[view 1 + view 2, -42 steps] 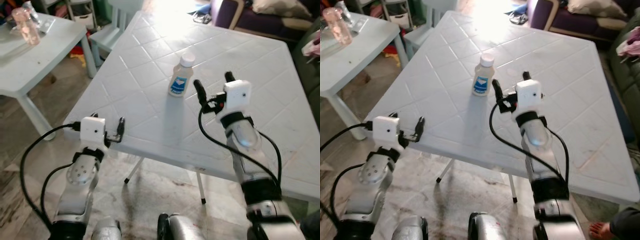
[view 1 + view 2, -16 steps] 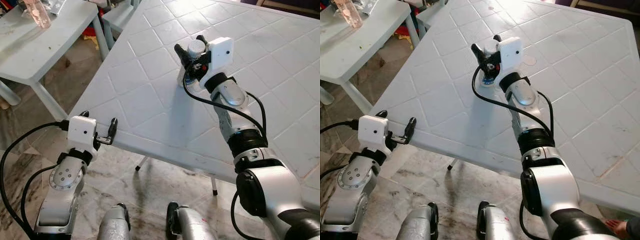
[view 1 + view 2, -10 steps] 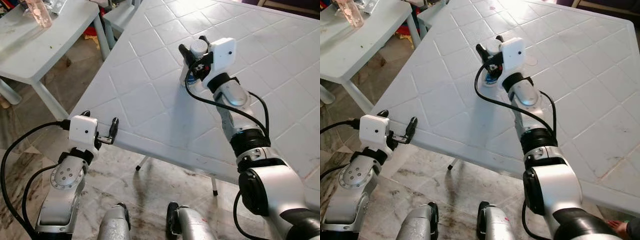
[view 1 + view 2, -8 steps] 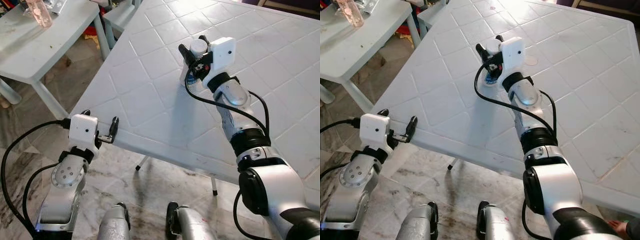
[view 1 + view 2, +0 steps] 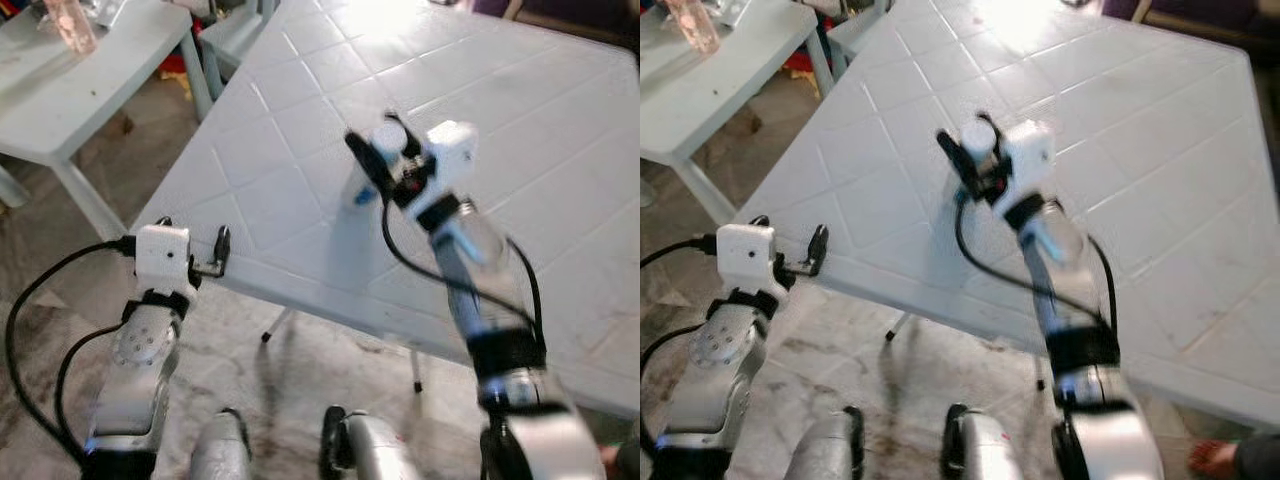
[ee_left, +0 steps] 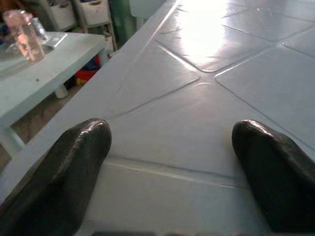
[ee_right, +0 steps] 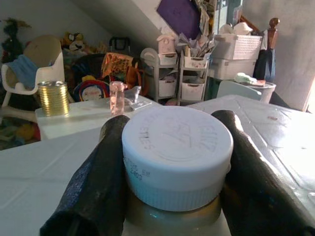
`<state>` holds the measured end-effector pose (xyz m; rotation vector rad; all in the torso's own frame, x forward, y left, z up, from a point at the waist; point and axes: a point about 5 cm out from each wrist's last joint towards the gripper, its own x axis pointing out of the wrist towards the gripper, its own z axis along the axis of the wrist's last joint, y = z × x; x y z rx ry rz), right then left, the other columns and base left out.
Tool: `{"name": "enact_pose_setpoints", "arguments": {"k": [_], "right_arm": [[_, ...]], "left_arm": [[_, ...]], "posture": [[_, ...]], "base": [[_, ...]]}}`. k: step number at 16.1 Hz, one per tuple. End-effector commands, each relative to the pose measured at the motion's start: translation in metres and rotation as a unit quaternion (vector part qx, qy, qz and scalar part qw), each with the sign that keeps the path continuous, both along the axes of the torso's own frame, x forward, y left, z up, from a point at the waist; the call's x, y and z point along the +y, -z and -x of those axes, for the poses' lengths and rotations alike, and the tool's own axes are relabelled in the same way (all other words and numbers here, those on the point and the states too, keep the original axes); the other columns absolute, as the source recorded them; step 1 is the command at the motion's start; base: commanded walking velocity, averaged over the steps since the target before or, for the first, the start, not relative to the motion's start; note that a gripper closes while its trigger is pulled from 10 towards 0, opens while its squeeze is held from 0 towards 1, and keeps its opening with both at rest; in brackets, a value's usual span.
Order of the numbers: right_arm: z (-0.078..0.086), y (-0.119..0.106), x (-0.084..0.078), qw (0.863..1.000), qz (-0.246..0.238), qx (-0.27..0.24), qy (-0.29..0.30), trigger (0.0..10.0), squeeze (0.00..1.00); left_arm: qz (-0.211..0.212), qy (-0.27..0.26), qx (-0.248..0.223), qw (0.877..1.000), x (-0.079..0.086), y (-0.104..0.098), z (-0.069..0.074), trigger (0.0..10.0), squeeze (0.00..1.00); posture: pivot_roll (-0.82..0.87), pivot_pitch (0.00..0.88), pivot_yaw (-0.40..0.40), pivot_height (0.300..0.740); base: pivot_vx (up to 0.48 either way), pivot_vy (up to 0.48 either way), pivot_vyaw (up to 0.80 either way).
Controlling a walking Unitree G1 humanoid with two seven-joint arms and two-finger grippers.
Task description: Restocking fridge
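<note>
- Right wrist view: the right claw [image 7: 174, 162] is clamped on the bottle [image 7: 177, 162], a finger [image 7: 96, 182] against each side of its white cap.
- Left claw [image 6: 182, 167] gapes wide, holding nothing, with the table [image 6: 197, 98] edge just ahead of it.

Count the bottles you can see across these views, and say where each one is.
2. A white-capped bottle sits between the right hand's fingers over the big white table; a pink bottle stands on the smaller side table. Others may be hidden.

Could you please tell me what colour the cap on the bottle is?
The cap is white, on the bottle clamped in the right pincer; the right wrist view shows it best.
</note>
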<state>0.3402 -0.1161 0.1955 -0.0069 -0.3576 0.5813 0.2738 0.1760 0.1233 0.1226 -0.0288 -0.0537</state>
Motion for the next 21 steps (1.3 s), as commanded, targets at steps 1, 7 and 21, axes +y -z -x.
{"name": "enact_pose_setpoints", "arguments": {"k": [1,7,21], "right_arm": [[0.005,0.008,0.005,1.0,-0.006,0.03,0.0,10.0,0.0],[0.053,0.045,-0.002,0.988,-0.056,0.088,0.115,10.0,0.0],[0.054,0.037,0.001,0.989,-0.043,0.098,0.099,10.0,0.0]], "left_arm": [[-0.005,-0.057,0.046,0.997,0.02,0.021,0.006,10.0,0.0],[0.011,-0.059,0.051,0.997,0.015,0.026,0.003,10.0,0.0],[0.016,-0.046,0.039,0.998,0.003,0.029,-0.002,10.0,0.0]], "posture": [[0.17,0.159,-0.113,0.74],[0.14,0.123,-0.107,0.74],[0.13,0.114,-0.126,0.74]], "base": [[0.0,0.0,0.79],[0.0,0.046,0.79],[0.0,0.295,0.79]]}}
